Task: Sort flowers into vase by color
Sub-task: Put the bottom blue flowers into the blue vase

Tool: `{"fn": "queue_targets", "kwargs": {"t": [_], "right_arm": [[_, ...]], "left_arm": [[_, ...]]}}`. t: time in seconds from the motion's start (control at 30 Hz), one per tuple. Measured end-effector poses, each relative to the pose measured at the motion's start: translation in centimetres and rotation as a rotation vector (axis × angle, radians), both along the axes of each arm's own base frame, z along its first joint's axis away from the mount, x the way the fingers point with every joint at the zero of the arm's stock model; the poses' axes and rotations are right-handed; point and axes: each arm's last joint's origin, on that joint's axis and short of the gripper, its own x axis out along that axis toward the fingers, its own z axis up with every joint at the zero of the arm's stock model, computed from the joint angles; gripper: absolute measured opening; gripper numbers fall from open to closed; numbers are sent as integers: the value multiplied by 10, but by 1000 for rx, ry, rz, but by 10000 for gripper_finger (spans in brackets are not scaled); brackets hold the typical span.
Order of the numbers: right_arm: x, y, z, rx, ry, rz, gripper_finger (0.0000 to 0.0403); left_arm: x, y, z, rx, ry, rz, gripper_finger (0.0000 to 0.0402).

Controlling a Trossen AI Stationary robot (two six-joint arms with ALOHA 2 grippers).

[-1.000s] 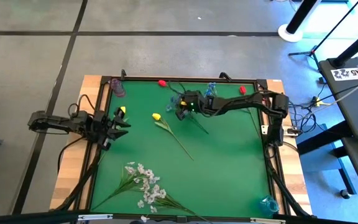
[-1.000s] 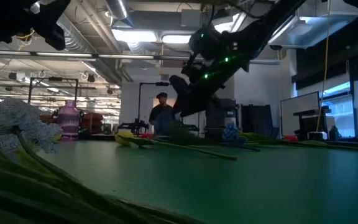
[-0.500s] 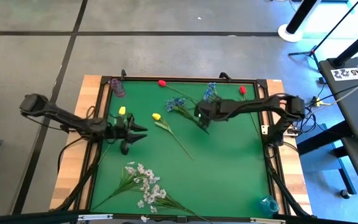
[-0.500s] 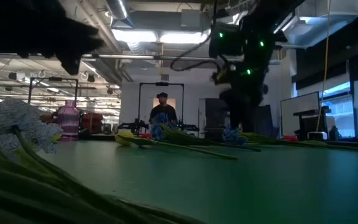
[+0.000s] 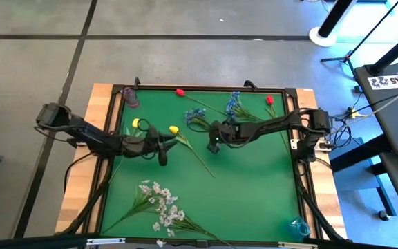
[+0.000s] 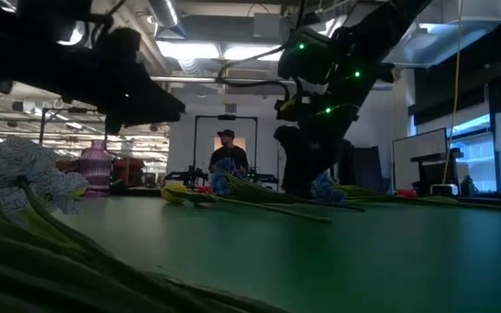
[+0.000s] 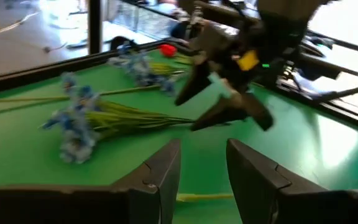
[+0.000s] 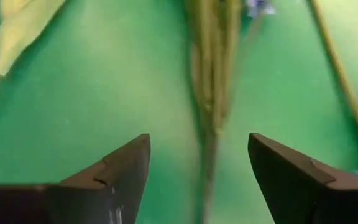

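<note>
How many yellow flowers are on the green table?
2. One yellow tulip lies near the table's left edge, beside the left arm. The other yellow tulip lies toward the middle, just ahead of the left gripper. The arms may hide more.

text: none I can read — on my arms, the flowers or the counter [image 5: 254, 180] | labels: a white card [image 5: 384, 81] with dark marks lies on a desk off to my right — marks too small to make out | brands: none | numbers: none | signs: none
</note>
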Motion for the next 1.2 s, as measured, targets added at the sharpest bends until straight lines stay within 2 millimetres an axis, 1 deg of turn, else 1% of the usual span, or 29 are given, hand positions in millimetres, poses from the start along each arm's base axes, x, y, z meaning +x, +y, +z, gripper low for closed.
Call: {"fn": "queue_targets", "kwargs": {"t": [0.07, 0.1, 0.2, 0.27, 0.37, 0.47, 0.6, 0.77, 0.83, 0.9, 1.0, 1.07, 1.2], "right_arm": [[1, -4, 3, 7, -28, -23, 269], [1, -4, 1, 10, -17, -27, 269], [1, -5, -14, 5, 39, -39, 269], [3, -4, -24, 41, 47, -49, 269], [10, -2, -32, 133, -16, -52, 269], [20, 2, -31, 176, -122, -24, 269], [38, 11, -16, 257, -307, 82, 269], [53, 10, -2, 334, -504, 195, 269], [57, 13, 7, 362, -539, 241, 269], [56, 14, 19, 372, -535, 254, 269], [47, 15, 40, 314, -482, 233, 269], [35, 19, 55, 233, -422, 188, 269], [4, 37, 85, 62, -301, 102, 269]], "left_arm": [[1, 7, -1, -34, -9, 45, 125], [1, 11, -2, -52, -12, 68, 125], [0, 21, -4, -94, -13, 124, 125], [0, 24, -5, -112, -8, 142, 125], [-1, 25, -7, -131, 2, 143, 125], [0, 23, -10, -140, 13, 138, 125], [1, 23, -16, -170, 26, 151, 125], [4, 23, -25, -213, 38, 172, 125], [11, 24, -22, -218, 29, 180, 125], [23, 25, -17, -207, 34, 182, 125], [45, 27, -13, -171, 131, 191, 125], [62, 31, -10, -157, 185, 219, 125], [89, 42, -15, -163, 226, 273, 125]]}}
